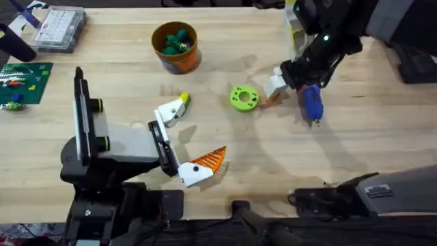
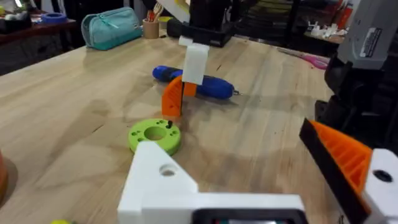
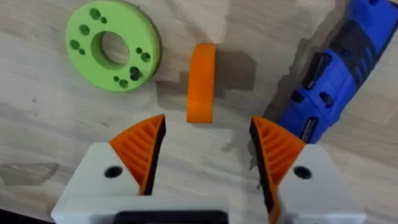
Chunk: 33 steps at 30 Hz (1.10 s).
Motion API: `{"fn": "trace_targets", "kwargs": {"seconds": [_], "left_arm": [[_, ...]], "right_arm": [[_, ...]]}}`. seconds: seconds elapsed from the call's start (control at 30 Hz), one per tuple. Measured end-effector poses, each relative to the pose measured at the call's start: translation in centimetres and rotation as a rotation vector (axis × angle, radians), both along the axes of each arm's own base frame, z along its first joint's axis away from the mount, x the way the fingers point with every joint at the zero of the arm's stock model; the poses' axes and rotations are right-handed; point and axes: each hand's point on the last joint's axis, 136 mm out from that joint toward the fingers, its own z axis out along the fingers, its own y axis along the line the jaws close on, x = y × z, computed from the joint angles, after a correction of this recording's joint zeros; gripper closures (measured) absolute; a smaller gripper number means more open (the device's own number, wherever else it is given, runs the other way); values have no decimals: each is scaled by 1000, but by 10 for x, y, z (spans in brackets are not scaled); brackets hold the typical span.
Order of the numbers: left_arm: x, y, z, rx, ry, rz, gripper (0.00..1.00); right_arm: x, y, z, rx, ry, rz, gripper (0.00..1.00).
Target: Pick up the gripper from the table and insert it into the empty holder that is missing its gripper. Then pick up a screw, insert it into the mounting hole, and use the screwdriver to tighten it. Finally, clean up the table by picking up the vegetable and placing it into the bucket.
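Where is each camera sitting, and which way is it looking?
Overhead: above the arms' bases, facing down and forward over the table; shows both arms, the left gripper and the right gripper.
Left wrist: on the left arm, low, facing across the table at the green disc and the screwdriver; its own orange finger shows.
Right wrist: on the right arm, facing down at the loose gripper; its own open fingers show.
Shared: all three views show the green disc and the screwdriver.
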Motion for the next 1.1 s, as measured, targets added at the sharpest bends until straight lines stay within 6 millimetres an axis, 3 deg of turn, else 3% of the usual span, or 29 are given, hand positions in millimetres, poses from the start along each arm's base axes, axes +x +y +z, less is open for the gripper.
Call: {"fn": "trace_targets", "kwargs": {"seconds": [0.77, 0.93, 1.1], "left_arm": [[0, 0, 0, 0, 0, 0, 10], [0, 0, 0, 0, 0, 0, 10], [0, 0, 0, 0, 0, 0, 10]], "right_arm": [[23, 6, -10, 21, -65, -2, 179], [22, 6, -11, 19, -61, -1, 391], [21, 6, -11, 17, -54, -2, 459]]}}
